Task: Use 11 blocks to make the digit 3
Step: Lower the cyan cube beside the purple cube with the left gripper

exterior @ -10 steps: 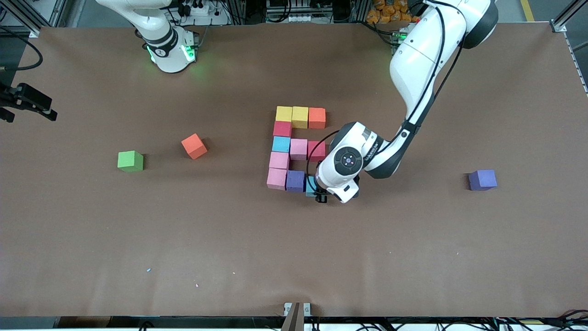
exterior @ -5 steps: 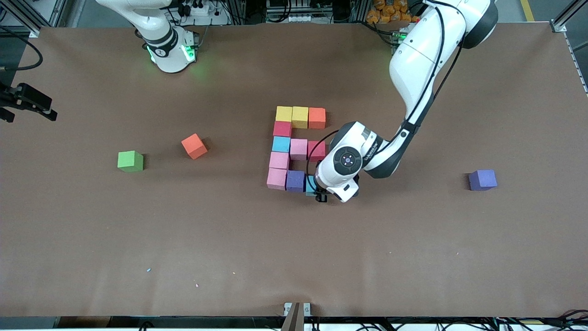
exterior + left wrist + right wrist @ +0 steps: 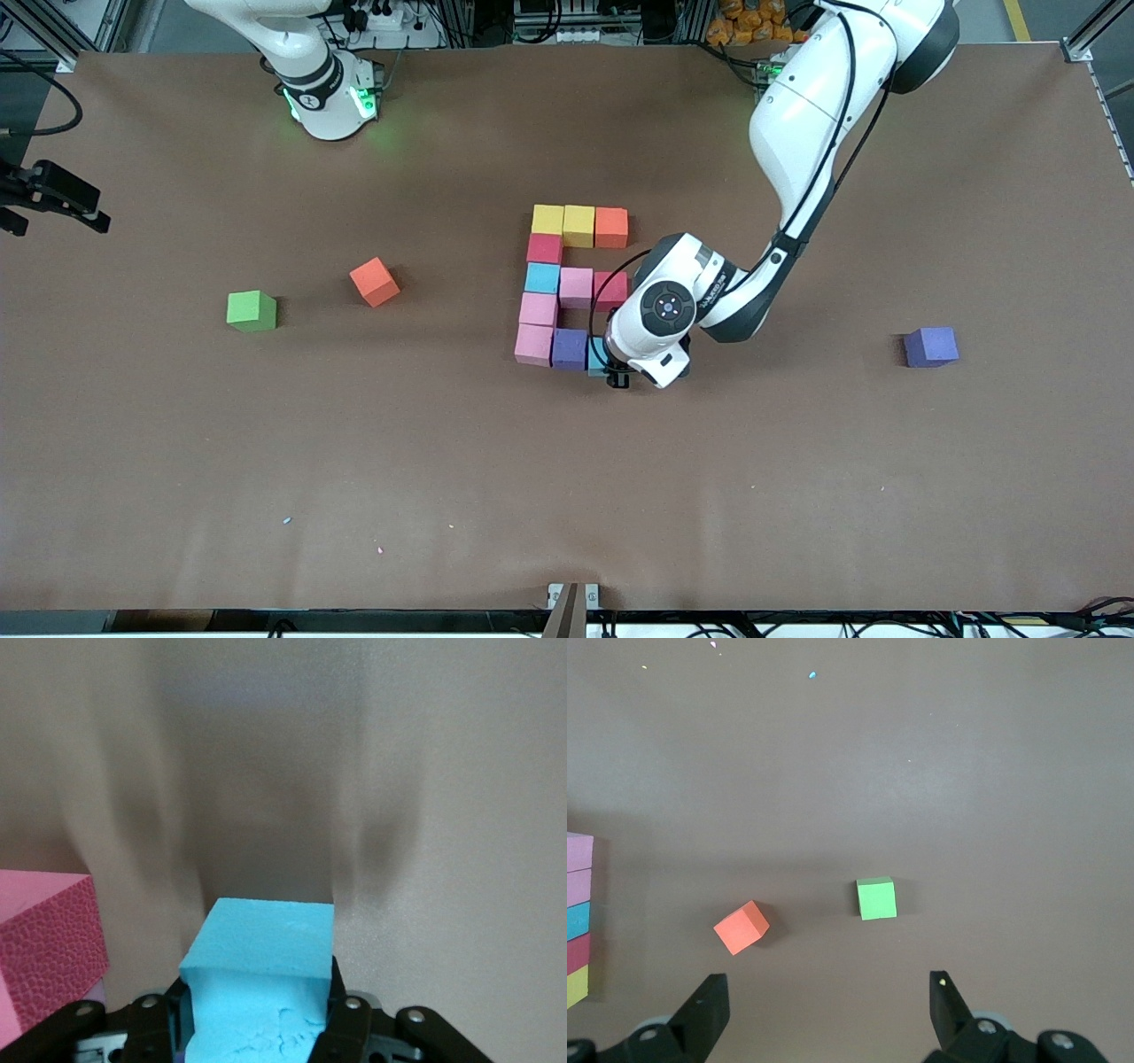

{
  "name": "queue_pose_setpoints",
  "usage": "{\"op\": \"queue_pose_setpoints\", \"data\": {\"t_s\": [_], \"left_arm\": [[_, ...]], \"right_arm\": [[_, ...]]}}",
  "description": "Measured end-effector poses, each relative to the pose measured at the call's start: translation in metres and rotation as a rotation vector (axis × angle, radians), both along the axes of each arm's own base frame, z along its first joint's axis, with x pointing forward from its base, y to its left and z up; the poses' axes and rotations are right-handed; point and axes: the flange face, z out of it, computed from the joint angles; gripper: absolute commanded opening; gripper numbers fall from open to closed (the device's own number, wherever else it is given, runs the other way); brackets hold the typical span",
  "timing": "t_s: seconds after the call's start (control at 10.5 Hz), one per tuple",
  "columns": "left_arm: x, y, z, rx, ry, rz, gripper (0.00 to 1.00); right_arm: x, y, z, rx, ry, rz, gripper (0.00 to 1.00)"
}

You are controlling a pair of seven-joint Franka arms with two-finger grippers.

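My left jaws (image 3: 617, 379) hold the light blue block (image 3: 597, 356) tight by two of its sides, low in the middle of the front view. It is the last block of the digit 3 (image 3: 567, 283), at the end of the lowest bar, and it sits right beside the purple block (image 3: 570, 348). I cannot tell if it rests flat on the tabletop (image 3: 567, 496) yet.

To do this well, I think I should press the block snug against the purple one. Its edges should line up with that bar. Then I let it sit flat before I open. I should open slowly and only a little, so a finger does not bump the purple block. After that I lift straight up, so nothing gets dragged along.

My right arm waits. My right jaws (image 3: 828, 1005) stand wide and empty over the loose orange cube (image 3: 741, 927) and the green cube (image 3: 876, 898).
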Motion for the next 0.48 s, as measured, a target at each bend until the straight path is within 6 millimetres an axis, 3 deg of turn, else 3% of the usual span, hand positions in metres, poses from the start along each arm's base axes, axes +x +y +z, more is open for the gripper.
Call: {"op": "queue_pose_setpoints", "data": {"t_s": [0.19, 0.48], "left_arm": [[0.0, 0.0, 0.0, 0.0, 0.0, 0.0, 1.0], [-0.0058, -0.0048, -0.001, 0.01, 0.012, -0.014, 1.0]], "right_arm": [[0.0, 0.0, 0.0, 0.0, 0.0, 0.0, 1.0], [0.0, 0.0, 0.0, 0.0, 0.0, 0.0, 1.0]]}}
